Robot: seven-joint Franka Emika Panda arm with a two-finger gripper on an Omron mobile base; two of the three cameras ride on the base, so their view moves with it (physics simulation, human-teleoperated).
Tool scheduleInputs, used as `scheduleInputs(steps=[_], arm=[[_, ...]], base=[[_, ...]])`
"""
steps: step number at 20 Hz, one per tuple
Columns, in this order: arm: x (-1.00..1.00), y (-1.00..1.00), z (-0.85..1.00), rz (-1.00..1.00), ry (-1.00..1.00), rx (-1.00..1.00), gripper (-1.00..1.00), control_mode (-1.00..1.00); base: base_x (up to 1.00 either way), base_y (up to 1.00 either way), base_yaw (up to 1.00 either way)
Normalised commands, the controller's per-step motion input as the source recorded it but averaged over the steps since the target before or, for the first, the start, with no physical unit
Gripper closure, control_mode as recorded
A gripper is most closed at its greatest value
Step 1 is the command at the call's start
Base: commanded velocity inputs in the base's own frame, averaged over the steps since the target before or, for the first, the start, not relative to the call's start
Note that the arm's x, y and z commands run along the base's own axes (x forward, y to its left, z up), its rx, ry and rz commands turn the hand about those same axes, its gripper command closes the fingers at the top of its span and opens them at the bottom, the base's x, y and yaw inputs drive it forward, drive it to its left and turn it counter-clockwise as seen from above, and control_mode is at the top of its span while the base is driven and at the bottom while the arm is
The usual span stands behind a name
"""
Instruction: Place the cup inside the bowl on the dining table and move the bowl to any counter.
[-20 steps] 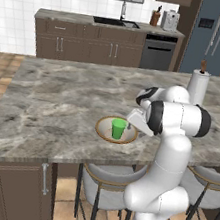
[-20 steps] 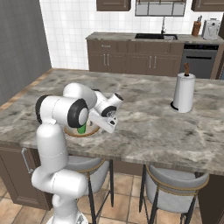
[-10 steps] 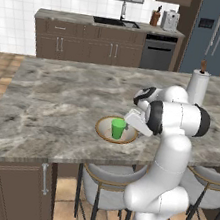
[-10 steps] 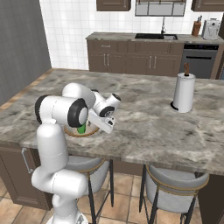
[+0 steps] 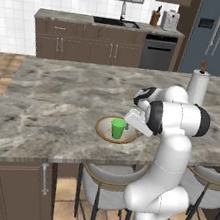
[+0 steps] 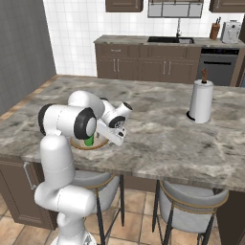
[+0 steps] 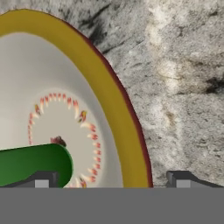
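Observation:
The green cup [image 5: 117,128] stands upright inside the brown-rimmed bowl [image 5: 103,129] near the front edge of the dining table [image 5: 59,93]. My gripper [image 5: 133,121] hangs low over the bowl's right rim, open and holding nothing. In the hand view the bowl's rim [image 7: 109,87] runs between the two fingertips, with the cup [image 7: 30,164] by the left one and bare marble by the right one; the gripper [image 7: 111,181] stands wide. From the right base view my arm covers most of the bowl [image 6: 101,143]; a sliver of the cup [image 6: 89,140] shows beside the gripper [image 6: 114,138].
A white paper towel roll [image 5: 197,86] stands on the table's far right. Grey stools [image 5: 105,182] sit under the front edge. A counter [image 5: 106,22] with a sink runs along the tiled back wall, with a fridge [image 5: 216,33] at its right.
My hand has sunk a little toward the bowl's right rim. Cup and bowl have stayed where they were.

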Motion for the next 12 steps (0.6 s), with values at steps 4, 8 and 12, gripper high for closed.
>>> scheduleInputs(steps=[4,8,12], arm=[[0.00,0.00,0.00,0.00,0.00,0.00,1.00,-1.00],[0.00,0.00,0.00,0.00,0.00,0.00,1.00,-1.00],[0.00,0.00,0.00,0.00,0.00,0.00,1.00,-1.00]], base=[[0.00,0.00,0.00],[0.00,0.00,0.00],[0.00,0.00,0.00]])
